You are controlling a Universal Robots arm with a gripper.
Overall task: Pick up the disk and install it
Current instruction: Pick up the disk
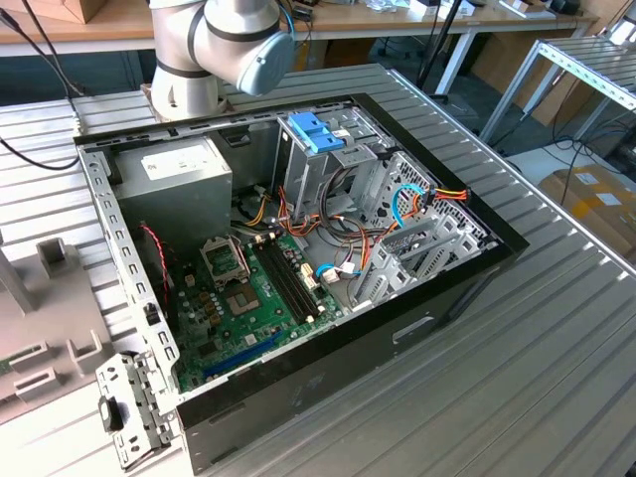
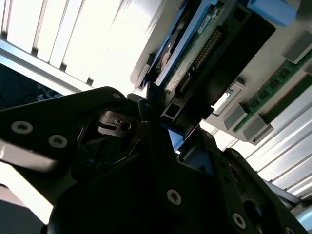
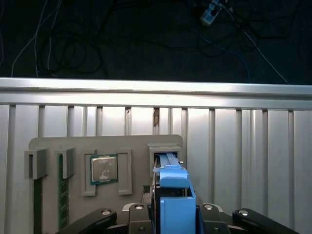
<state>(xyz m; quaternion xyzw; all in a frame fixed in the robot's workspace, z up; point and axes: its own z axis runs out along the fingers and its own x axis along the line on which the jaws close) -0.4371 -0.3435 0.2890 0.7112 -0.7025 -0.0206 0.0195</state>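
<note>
Grey matte fixture (image 3: pixel 48 146) on ribbed metal bench (image 3: pixel 243 146), just beyond gripper (image 3: pixel 173 210): slim green memory stick (image 3: pixel 62 195), square shiny chip (image 3: pixel 104 169), then disk (image 3: pixel 173 187). It stands on edge, blue plastic rails + tab, clamped betw. gripper jaws, far end at its slot (image 3: pixel 165 148). Risk: smooth rails slip, or skewed pull jams disk vs. slot walls.

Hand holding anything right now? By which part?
Yes, the disk. The hand straddles the disk at its blue tab end; the disk stands in the fixture slot.
</note>
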